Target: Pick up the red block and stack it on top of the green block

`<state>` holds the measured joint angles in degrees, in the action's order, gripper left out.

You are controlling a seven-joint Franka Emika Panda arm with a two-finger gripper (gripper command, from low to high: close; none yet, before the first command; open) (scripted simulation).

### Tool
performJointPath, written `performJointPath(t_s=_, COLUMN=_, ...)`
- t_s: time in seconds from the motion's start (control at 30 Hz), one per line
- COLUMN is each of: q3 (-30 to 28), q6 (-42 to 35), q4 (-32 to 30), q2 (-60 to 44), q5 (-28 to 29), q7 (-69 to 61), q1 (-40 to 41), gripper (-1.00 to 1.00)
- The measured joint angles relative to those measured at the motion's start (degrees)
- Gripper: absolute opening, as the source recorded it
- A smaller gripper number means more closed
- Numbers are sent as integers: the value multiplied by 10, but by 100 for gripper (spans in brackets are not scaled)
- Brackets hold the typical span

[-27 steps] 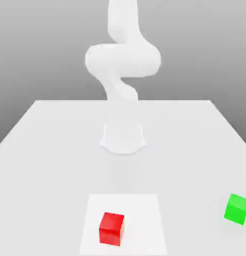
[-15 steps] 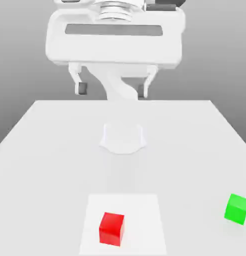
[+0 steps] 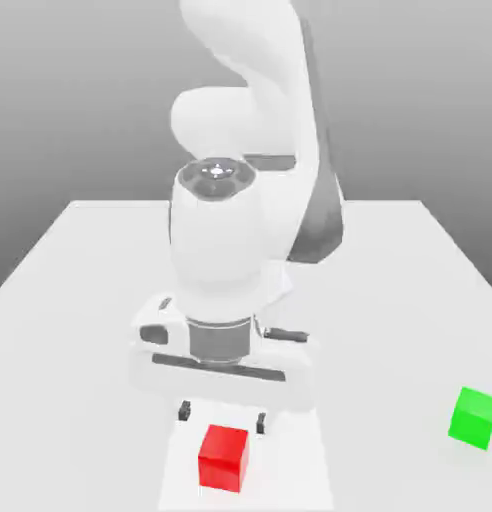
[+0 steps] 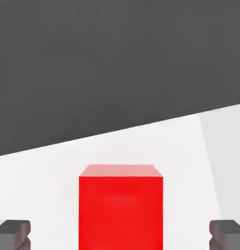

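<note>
Red is the colour of the block (image 3: 223,457) that must be lifted, and it rests on the white table (image 3: 80,300), near the front edge, on a slightly brighter square patch (image 3: 290,460). Just above and behind it hangs the gripper (image 3: 221,416) of the white Panda arm (image 3: 240,230), pointing downward. Its two dark fingertips (image 3: 184,410) are spread apart, wider than the block. In the hand view the red block (image 4: 121,205) sits in the middle between the two grey pads (image 4: 12,233), with free space on both sides, so I judge that the hand is lined up this way to let the fingers go down around the cube without touching it. The fingertips seem not yet low enough to close on the sides.

The green block (image 3: 475,417) stands well apart, toward the exterior view's right, near the table's edge. It is the place where the red one must go, and nothing lies on top of it.
</note>
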<state>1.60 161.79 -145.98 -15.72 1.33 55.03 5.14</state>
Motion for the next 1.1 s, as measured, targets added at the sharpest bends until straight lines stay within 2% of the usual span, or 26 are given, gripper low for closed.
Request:
performJointPath(t_s=0.03, q3=-2, q6=17, q4=3, q2=-21, q5=2, q7=1, q1=-1, gripper=0)
performJointPath(t_s=0.07, q3=-3, q6=29, q4=5, q2=-35, q5=3, q7=2, q1=-2, gripper=-100)
performJointPath(t_s=0.3, q3=-2, q6=30, q4=5, q2=-36, q5=4, q7=3, q1=-2, gripper=-100)
performJointPath(t_s=0.47, q3=4, q6=-46, q4=-9, q2=54, q5=-4, q7=-3, q1=2, gripper=-100)
performJointPath(t_s=0.83, q3=160, q6=-113, q4=25, q2=83, q5=28, q7=115, q1=-178, gripper=-100)
performJointPath(t_s=0.9, q3=174, q6=-99, q4=43, q2=48, q5=62, q7=155, q1=-220, gripper=-100)
performJointPath(t_s=0.97, q3=164, q6=-68, q4=52, q2=5, q5=98, q7=187, q1=-246, gripper=-100)
performJointPath(t_s=1.0, q3=157, q6=-55, q4=54, q2=-11, q5=110, q7=197, q1=-255, gripper=100)
performJointPath(t_s=1.1, q3=157, q6=-55, q4=54, q2=-11, q5=110, q7=197, q1=-255, gripper=100)
